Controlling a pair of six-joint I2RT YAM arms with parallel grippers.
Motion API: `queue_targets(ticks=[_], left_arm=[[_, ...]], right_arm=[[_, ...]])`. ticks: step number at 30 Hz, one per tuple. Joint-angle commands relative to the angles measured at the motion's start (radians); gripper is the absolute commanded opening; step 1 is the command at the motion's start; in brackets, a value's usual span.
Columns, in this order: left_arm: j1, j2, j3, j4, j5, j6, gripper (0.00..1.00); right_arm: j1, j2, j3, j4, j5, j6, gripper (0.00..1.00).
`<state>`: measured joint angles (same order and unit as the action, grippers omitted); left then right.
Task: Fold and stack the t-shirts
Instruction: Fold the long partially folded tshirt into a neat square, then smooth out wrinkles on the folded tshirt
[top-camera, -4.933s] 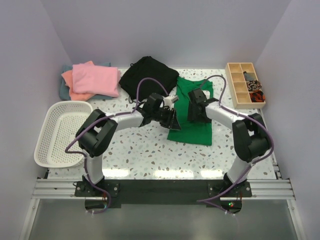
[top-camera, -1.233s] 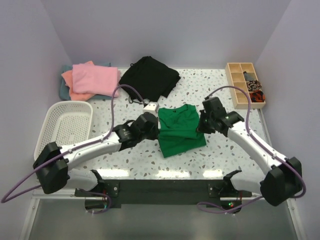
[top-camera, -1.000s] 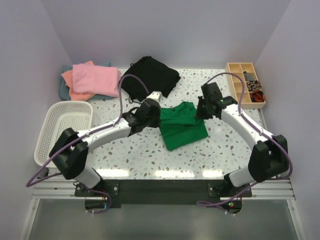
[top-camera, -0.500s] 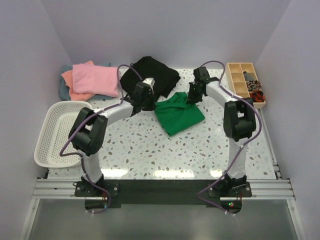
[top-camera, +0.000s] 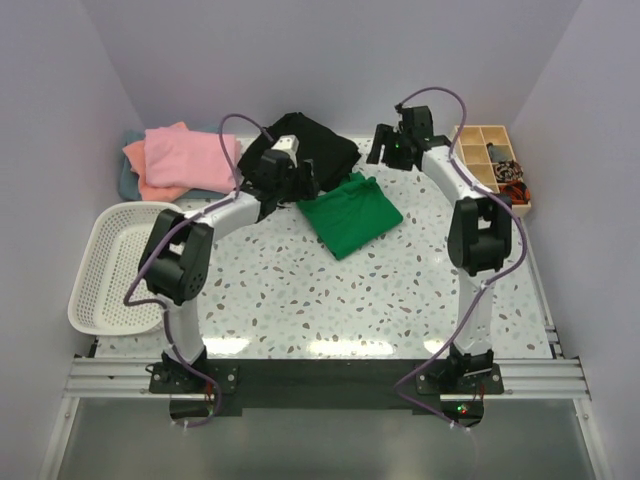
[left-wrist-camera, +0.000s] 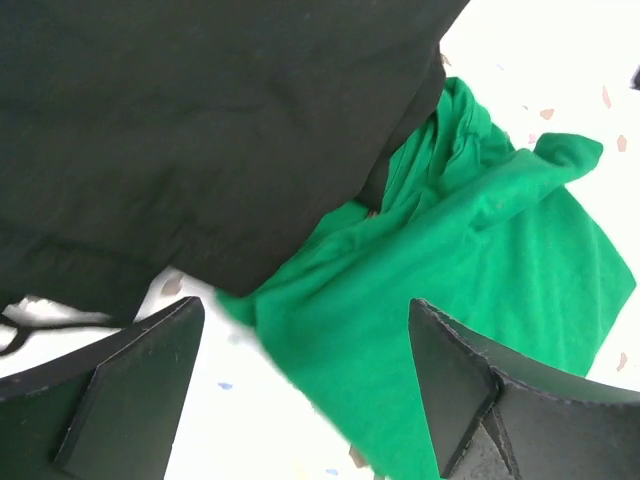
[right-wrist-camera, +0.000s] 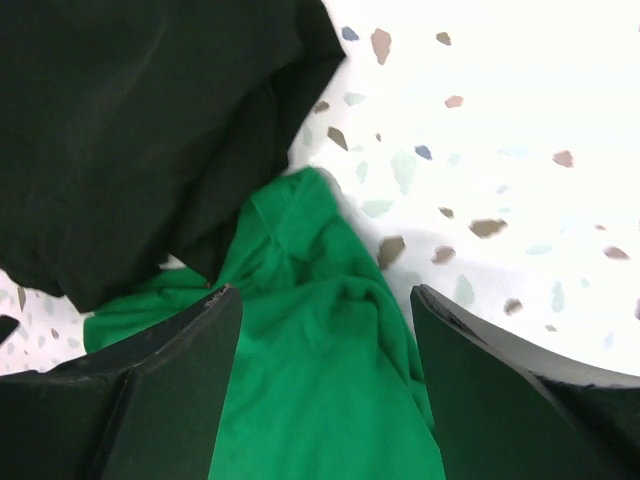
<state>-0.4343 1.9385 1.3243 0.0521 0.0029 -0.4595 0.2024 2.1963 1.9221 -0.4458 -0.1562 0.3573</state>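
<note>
The green t-shirt (top-camera: 350, 215) lies folded and a bit rumpled on the table, its back edge tucked against a black garment (top-camera: 300, 145). At the back left a pink t-shirt (top-camera: 190, 158) tops a stack, with a salmon-orange one (top-camera: 138, 165) and a grey-teal one (top-camera: 125, 182) showing under it. My left gripper (top-camera: 298, 180) hovers over the green shirt's left corner (left-wrist-camera: 460, 270), jaws open and empty (left-wrist-camera: 305, 330). Above the shirt's far end (right-wrist-camera: 320, 380) my right gripper (top-camera: 392, 155) also stands open with nothing between its fingers (right-wrist-camera: 325, 300).
A white mesh basket (top-camera: 120, 265) sits at the left edge. A wooden compartment box (top-camera: 490, 180) with small items stands at the back right. The black garment (left-wrist-camera: 200, 130) overlaps the green shirt's back edge. Walls close in on three sides.
Both grippers carried the green shirt toward the back of the table, then opened and let it go. It now rests against the black garment.
</note>
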Motion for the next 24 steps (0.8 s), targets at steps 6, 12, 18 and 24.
queue_targets(ticks=[6,12,18,24], left_arm=[[-0.069,-0.099,-0.068,0.089,0.214,0.012,0.84],[-0.133,-0.021,-0.03,0.149,0.316,-0.002,0.8],[-0.135,0.083,0.015,0.183,0.304,-0.011,0.78],[-0.135,0.152,0.035,0.199,0.257,0.002,0.77]], right_arm=[[0.0,-0.227,-0.279,0.025,-0.052,-0.054,0.68],[0.032,-0.239,-0.354,0.035,-0.121,-0.04,0.57],[0.051,-0.123,-0.232,0.015,-0.111,-0.041,0.54],[0.052,0.094,0.043,-0.042,-0.082,-0.054,0.54]])
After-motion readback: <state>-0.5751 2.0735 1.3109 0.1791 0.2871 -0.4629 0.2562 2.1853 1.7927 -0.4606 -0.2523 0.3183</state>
